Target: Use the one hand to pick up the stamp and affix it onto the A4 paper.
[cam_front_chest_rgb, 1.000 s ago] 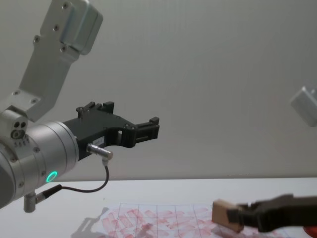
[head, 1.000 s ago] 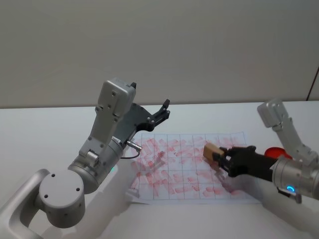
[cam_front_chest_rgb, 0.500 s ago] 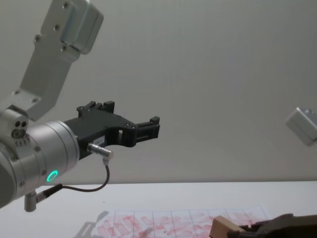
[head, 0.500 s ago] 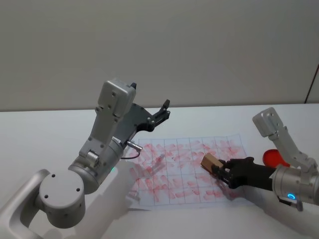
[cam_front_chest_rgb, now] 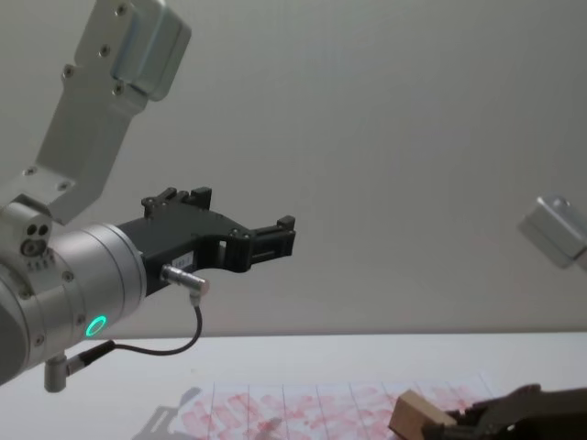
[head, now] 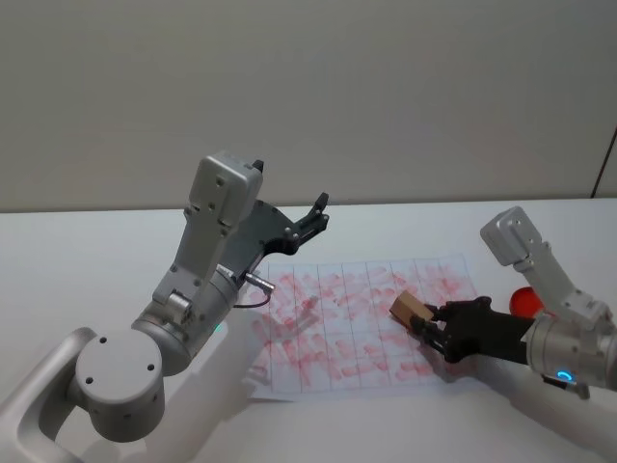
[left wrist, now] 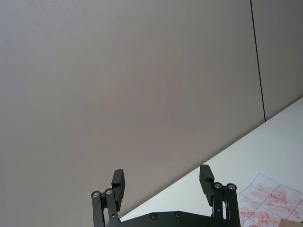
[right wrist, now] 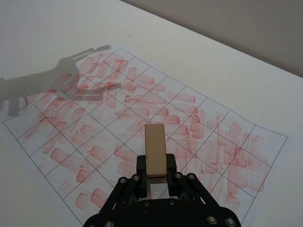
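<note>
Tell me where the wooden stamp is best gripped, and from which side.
Probably the end of the stamp nearest the arm, across its long sides: it is a slim block, and the right gripper, shut on it that way from behind, leaves the underside free toward the A4 paper. The left gripper hangs open, raised at left.

The left pincer (left wrist: 162, 182), black with small screws, joins a fat silver cylinder (cam_front_chest_rgb: 83, 293) with a green ring light (cam_front_chest_rgb: 94, 324) and a thin black cable (cam_front_chest_rgb: 174, 346). The right pincer (head: 424, 323), also black, has a blue light (head: 561, 376) and a pale grey boxy link (head: 509, 237).
</note>
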